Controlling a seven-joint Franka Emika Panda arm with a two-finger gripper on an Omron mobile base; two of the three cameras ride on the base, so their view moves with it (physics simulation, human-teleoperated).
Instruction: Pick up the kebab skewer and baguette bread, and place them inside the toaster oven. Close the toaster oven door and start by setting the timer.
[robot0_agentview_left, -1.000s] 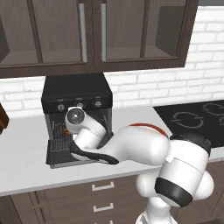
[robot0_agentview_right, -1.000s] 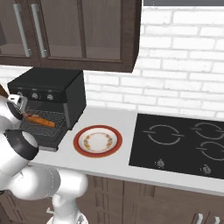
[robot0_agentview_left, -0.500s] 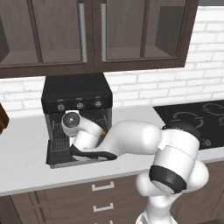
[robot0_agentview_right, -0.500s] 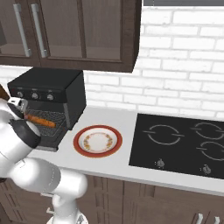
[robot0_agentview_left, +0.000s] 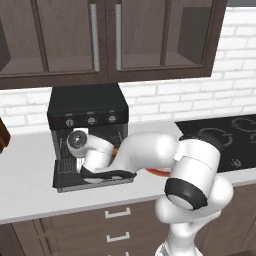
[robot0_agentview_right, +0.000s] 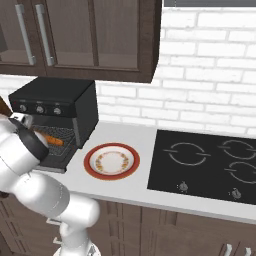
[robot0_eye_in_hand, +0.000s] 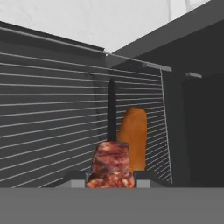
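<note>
Toaster oven (robot0_agentview_left: 87, 107) at the table's (robot0_agentview_right: 135, 185) far left, door (robot0_agentview_left: 65, 181) dropped open. Inside on the rack, baguette (robot0_eye_in_hand: 132, 138) at 12 o'clock from the tool (robot0_eye_in_hand: 110, 181), long axis pointing away. Tool clamped on the kebab skewer (robot0_eye_in_hand: 110, 165), chunks just short of the loaf.

One toaster oven (robot0_agentview_left: 87, 111) stands on the desk (robot0_agentview_left: 30, 165), with three knobs in a row on its front and one wire rack (robot0_eye_in_hand: 52, 118) inside. On that rack lies one baguette bread (robot0_eye_in_hand: 132, 138), and one kebab skewer (robot0_eye_in_hand: 111, 166) is before it. One plate (robot0_agentview_right: 111, 160) sits on the desk. One cooktop (robot0_agentview_right: 210, 162) shows three burner rings.
</note>
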